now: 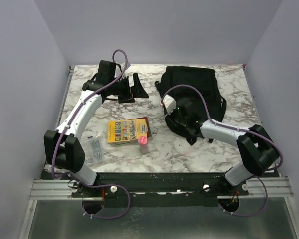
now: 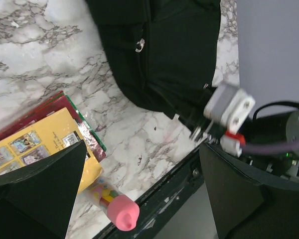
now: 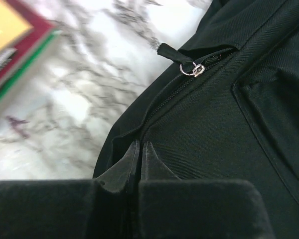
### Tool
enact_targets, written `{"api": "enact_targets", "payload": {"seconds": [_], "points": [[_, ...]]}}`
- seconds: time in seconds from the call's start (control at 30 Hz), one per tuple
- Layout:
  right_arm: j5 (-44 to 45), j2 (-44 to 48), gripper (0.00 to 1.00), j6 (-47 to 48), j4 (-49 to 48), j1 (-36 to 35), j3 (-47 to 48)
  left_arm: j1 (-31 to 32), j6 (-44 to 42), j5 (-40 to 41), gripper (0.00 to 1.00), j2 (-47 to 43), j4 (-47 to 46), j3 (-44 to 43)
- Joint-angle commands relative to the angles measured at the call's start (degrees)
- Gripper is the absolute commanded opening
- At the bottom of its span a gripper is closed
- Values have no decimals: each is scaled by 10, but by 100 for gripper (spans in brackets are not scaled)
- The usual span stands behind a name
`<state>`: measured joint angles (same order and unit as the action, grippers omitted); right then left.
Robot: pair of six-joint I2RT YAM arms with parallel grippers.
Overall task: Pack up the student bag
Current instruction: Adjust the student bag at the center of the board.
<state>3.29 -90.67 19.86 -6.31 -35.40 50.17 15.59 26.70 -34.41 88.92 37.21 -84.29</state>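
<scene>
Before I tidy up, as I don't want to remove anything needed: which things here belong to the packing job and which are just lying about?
Job: student bag; right hand, shut at its zip seam.
Lying about, likely awaiting packing: book stack; pink-capped tube; clear packet.

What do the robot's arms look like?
The left arm and right arm are white tubes joined by chunky black joints. A thin purple cable loops along each one. The left gripper and right gripper are black, with two flat wedge-shaped fingers each.
</scene>
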Motion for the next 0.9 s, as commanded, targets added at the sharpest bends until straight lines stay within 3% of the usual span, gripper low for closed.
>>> {"api": "enact_targets", "payload": {"seconds": [0.0, 0.07, 0.23, 0.37, 0.63, 0.87], "points": [[-28, 29, 1, 38, -91, -48, -61, -5, 36, -67, 97, 30, -39, 16], [57, 31, 1, 4, -107, -70, -80, -5, 51, -85, 97, 47, -55, 23], [235, 72, 3, -140, -40, -80, -99, -5, 107, -136, 93, 83, -123, 61], [339, 122, 24, -277, 30, -80, -110, -1, 147, -147, 89, 99, -182, 85], [297, 254, 61, -517, 172, -79, -106, 36, 256, -131, 87, 151, -262, 70], [149, 273, 67, -723, 121, -79, -84, 54, 297, -142, 86, 189, -280, 45]]}}
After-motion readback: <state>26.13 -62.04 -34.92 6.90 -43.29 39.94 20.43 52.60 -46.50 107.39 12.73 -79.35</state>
